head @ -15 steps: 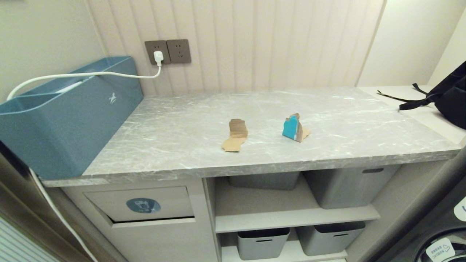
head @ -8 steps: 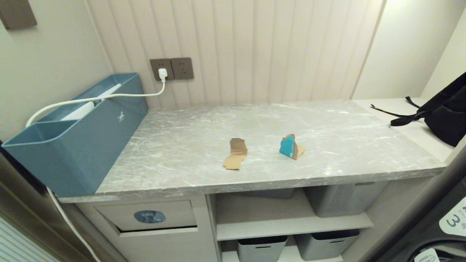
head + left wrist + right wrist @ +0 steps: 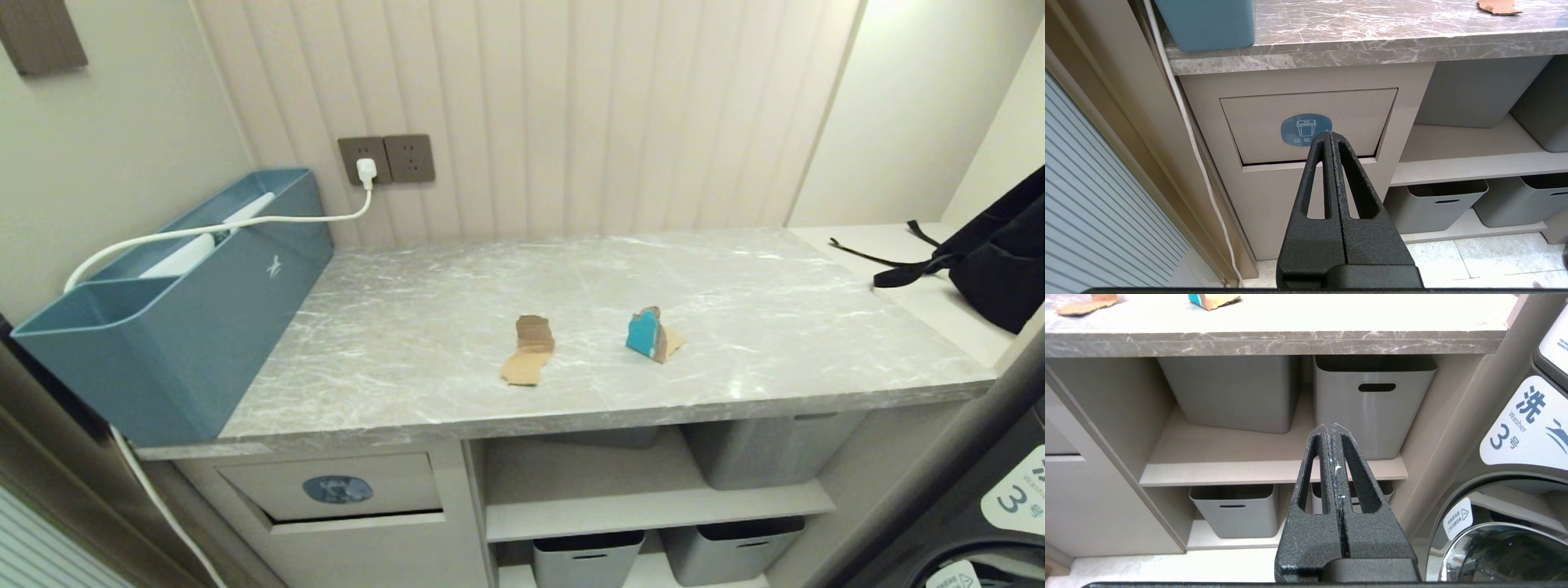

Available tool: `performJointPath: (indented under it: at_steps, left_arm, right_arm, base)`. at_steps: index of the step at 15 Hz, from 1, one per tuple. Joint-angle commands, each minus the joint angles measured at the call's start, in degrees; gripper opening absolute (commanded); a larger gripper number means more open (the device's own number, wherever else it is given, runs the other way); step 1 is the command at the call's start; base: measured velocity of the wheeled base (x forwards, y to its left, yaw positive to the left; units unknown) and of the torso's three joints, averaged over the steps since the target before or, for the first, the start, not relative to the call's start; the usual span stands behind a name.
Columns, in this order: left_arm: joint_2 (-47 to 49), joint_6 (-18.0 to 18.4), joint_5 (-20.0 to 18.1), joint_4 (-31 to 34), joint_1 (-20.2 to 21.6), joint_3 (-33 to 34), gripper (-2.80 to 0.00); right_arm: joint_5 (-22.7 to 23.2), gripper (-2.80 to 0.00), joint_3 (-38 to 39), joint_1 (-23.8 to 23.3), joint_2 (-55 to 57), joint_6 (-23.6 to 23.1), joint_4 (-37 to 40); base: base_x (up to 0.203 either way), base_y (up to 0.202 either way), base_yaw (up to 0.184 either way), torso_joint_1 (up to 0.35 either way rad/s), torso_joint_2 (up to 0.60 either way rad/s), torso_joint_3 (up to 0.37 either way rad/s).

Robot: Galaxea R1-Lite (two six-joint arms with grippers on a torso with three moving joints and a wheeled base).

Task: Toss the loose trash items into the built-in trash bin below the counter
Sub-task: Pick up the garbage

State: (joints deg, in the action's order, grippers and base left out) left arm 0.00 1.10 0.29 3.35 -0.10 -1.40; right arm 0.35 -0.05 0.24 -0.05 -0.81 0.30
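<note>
Cardboard scraps: plain brown (image 3: 528,349) and turquoise-faced (image 3: 651,334) lie mid-counter (image 3: 408,343), none binned. Trash flap (image 3: 339,488) below, left, untouched. Left gripper (image 3: 1330,134), right gripper (image 3: 1330,427) pressed together, empty, below counter height. Nothing done.

counter (image 3: 457,343): grey marble-patterned stone look, white veins, smooth with a soft sheen
cardboard scraps (image 3: 529,349): matt brown, creased, torn edges
turquoise scrap (image 3: 643,334): printed face, slightly glossy
trash bin flap (image 3: 1306,122): beige, finely textured, matt
storage bins (image 3: 1376,404): grey plastic, smooth satin
left gripper (image 3: 1329,134): black, grainy, rough
</note>
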Motion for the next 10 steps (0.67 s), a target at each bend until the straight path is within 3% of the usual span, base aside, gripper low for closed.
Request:
performJointPath:
  at_steps: [1, 5, 9, 10]
  left_arm:
    - [-0.09, -0.13, 0.06, -0.01, 0.01, 0.0, -2.8]
    - [-0.09, 0.42, -0.34, 0.34, 0.01, -0.18, -2.8]
    - [-0.09, 2.68, -1.44, 0.16, 0.01, 0.0, -2.8]
    - [-0.09, 2.68, -1.44, 0.08, 0.01, 0.0, -2.8]
  right_arm:
    - [-0.01, -2.8, -0.09, 0.02, 0.05, 0.17, 0.01]
    - [5.87, -2.8, -10.09, 0.02, 8.85, -4.47, 0.14]
    - [14.85, -2.8, -25.32, 0.2, 43.25, -6.76, -3.64]
    - [16.9, 0.0, -28.07, 0.58, 51.74, -7.46, -6.33]
  base:
    - [0.0, 0.0, 0.0, 0.0, 0.0, 0.0]
    - [0.0, 0.0, 0.0, 0.0, 0.0, 0.0]
    - [0.0, 0.0, 0.0, 0.0, 0.0, 0.0]
    - [0.0, 0.0, 0.0, 0.0, 0.0, 0.0]
